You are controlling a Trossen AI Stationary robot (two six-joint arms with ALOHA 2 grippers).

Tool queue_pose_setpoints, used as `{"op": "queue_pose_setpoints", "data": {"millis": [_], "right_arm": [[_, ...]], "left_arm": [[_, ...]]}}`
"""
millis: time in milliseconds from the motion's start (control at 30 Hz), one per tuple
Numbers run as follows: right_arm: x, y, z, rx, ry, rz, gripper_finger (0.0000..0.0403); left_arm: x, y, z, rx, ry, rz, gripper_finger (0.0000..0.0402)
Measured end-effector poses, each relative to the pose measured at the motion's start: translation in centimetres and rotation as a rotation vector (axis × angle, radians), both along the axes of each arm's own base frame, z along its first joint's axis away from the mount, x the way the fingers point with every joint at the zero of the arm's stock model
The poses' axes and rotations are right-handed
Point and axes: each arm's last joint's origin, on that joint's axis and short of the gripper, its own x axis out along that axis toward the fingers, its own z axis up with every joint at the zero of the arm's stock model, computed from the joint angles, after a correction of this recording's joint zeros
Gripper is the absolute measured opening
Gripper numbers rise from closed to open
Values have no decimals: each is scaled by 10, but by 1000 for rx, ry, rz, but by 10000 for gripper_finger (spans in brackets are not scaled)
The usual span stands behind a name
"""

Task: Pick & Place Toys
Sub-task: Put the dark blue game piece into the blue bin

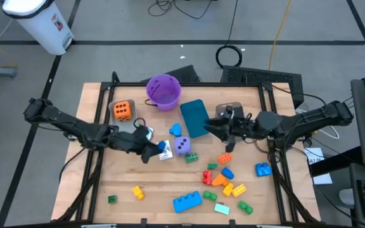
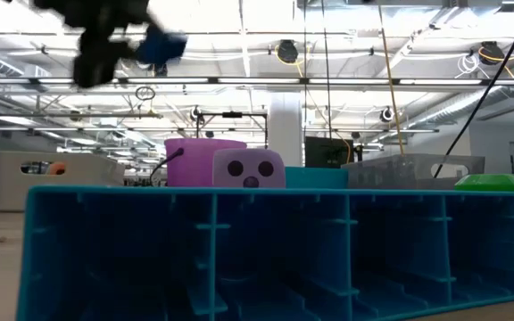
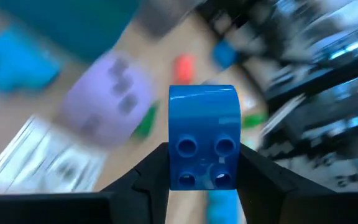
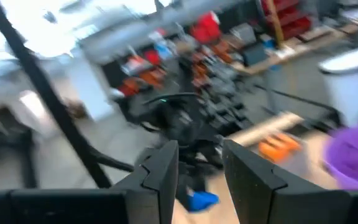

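Broadly, a light wooden tabletop [image 1: 170, 183] framed in black carries everything, and the two dark arms reach in from either side toward its middle. Toward the far edge stands a round purple plastic bucket [image 1: 163, 91], with a flat teal plastic bin [image 1: 194, 116] just beside it on the right and a grey bin [image 1: 228, 111] beyond that, partly under the right arm. A long blue plastic building brick [image 1: 187, 201] lies near the front edge, so close to the low camera that its hollow underside fills that view. An orange dotted die [image 1: 122, 111] sits on the left side, and a purple dotted die [image 1: 181, 145] rests near the centre, just beside a small flat picture card [image 1: 165, 154]. Right of centre lies a loose scatter of small bright bricks in orange, yellow, green, red and blue [image 1: 222, 179], with another blue brick [image 1: 263, 168] off to the right and a yellow one [image 1: 137, 192] to the left. The left gripper [image 3: 202, 163] hangs above the table near the purple die, its fingers clamped on a small blue studded brick [image 3: 202, 143]. The right gripper [image 4: 199, 165] hovers over the teal and grey bins with its fingers a little apart and nothing between them.
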Motion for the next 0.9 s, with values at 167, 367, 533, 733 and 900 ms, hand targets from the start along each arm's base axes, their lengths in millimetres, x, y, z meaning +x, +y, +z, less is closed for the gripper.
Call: {"op": "queue_pose_setpoints", "data": {"millis": [167,367,533,733,900], "right_arm": [[3,2,6,46,-94,53,121],[23,7,-12,112,-27,148,163],[43,12,-30,137,11,168,216],[58,13,-40,149,-21,167,257],[63,16,-45,172,-18,263,267]], "left_arm": [[9,-2,39,86,-155,-8,164],[30,-7,68,192,-207,-42,152],[55,-16,76,239,-194,-94,157],[85,-26,80,277,-138,-159,157],[99,-27,83,302,-145,-166,155]]}}
